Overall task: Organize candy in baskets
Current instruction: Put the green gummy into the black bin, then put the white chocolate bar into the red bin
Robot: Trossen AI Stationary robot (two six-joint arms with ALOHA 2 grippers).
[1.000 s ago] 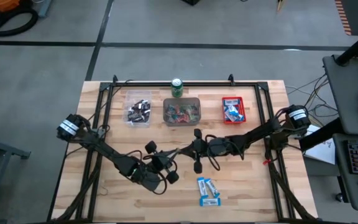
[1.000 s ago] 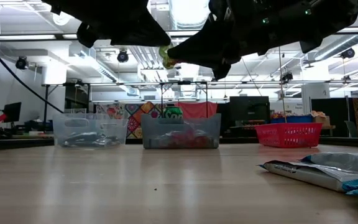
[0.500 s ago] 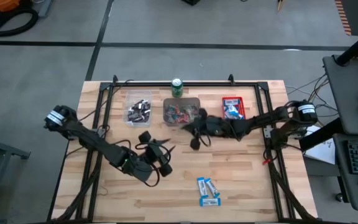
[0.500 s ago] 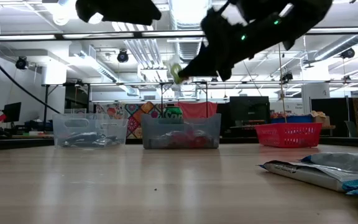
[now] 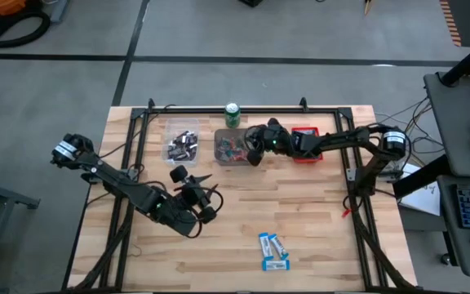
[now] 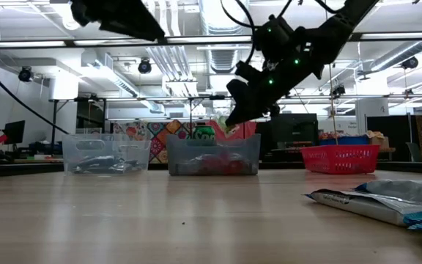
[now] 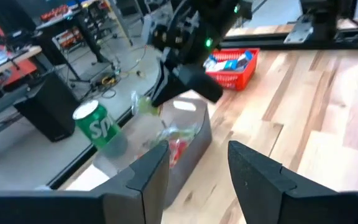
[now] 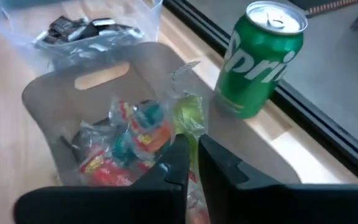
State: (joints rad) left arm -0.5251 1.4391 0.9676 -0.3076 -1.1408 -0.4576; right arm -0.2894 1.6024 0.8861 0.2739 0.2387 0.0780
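Hovering above the grey basket (image 8: 55, 112), right end effector (image 8: 191, 155) pinches green candy (image 8: 188, 118).

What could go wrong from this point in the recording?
The right end effector pinches only the edge of a green candy over the grey basket; it could slip early. It hangs near the rim by the green can, so it may land outside.

can: green drink can (image 5: 232, 115) upright at table's (image 5: 317, 220) far edge (wood top)
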